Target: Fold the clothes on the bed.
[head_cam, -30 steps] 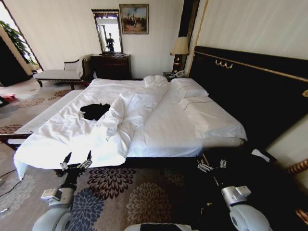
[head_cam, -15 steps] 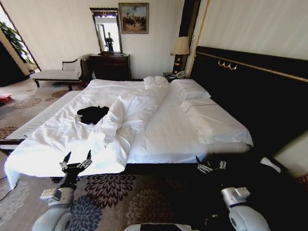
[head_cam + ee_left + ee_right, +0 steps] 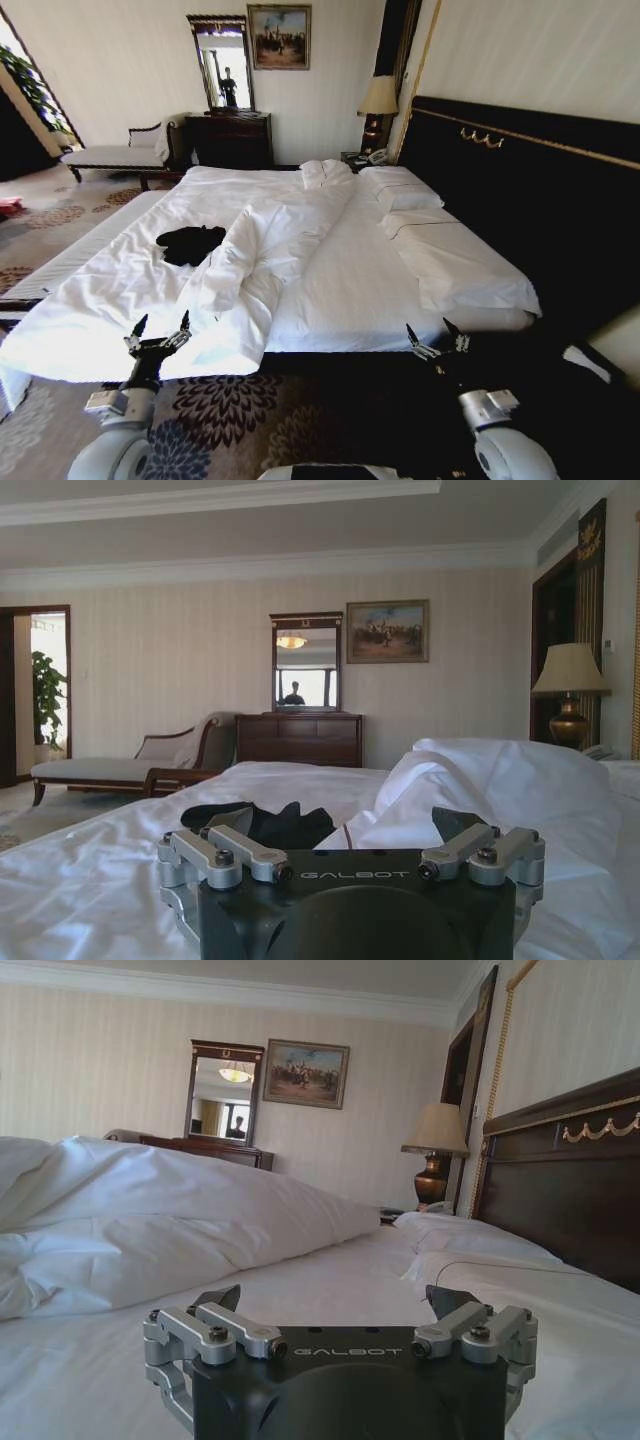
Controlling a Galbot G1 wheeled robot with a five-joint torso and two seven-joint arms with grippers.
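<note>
The clothes [image 3: 190,243], a small crumpled black heap, lie on the left half of the bed [image 3: 350,290], on the white duvet. My left gripper [image 3: 161,326] is open at the bed's near edge, well short of the clothes. In the left wrist view the clothes [image 3: 295,825] lie just beyond the open left gripper [image 3: 343,828]. My right gripper [image 3: 430,333] is open too, at the near edge on the right and far from the clothes. In the right wrist view the right gripper [image 3: 335,1305] faces bare white sheet.
A bunched ridge of duvet [image 3: 262,240] runs down the bed just right of the clothes. The dark headboard [image 3: 520,190] stands on the right. A chaise bench [image 3: 110,155], dresser [image 3: 232,138] and lamp [image 3: 377,97] line the far wall. Patterned carpet [image 3: 230,420] lies below.
The whole head view has shifted: the camera has come closer to the bed, which now covers more of the carpet. Both grippers keep the same open pose.
</note>
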